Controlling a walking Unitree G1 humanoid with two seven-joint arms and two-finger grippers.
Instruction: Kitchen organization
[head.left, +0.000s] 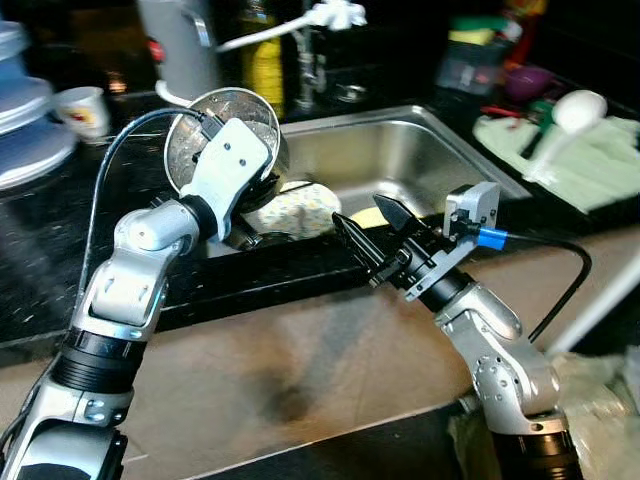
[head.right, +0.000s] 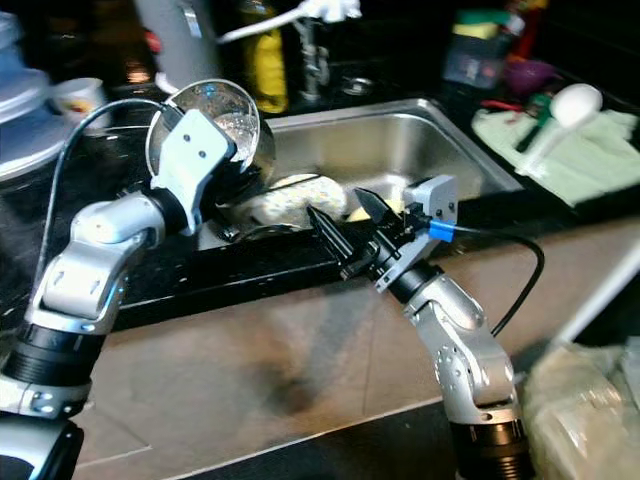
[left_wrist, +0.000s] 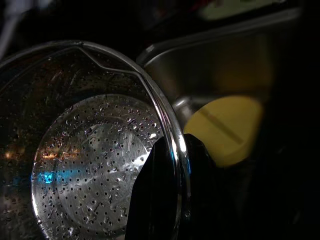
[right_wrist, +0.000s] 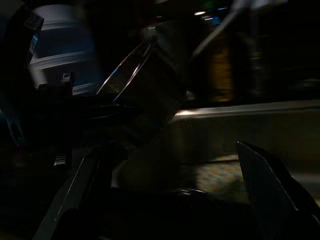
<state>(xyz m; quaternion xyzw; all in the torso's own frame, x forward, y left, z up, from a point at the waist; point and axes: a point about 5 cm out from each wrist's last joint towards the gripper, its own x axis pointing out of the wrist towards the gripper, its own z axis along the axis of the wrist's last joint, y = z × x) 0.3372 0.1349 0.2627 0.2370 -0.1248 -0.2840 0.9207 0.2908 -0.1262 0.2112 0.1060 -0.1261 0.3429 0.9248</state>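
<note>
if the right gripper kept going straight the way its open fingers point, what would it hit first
Most likely the perforated steel colander that the left gripper holds by its rim over the steel sink. The right gripper aims towards it, though depth is unclear.

The left gripper (left_wrist: 170, 200) sits behind its own wrist housing in the head views. The colander (head.left: 215, 135) is half covered by that housing. At 10 o'clock, stacked lids (head.left: 25, 120) run off the edge. The right wrist view is too dark to identify the patterned item (right_wrist: 220, 177).
</note>
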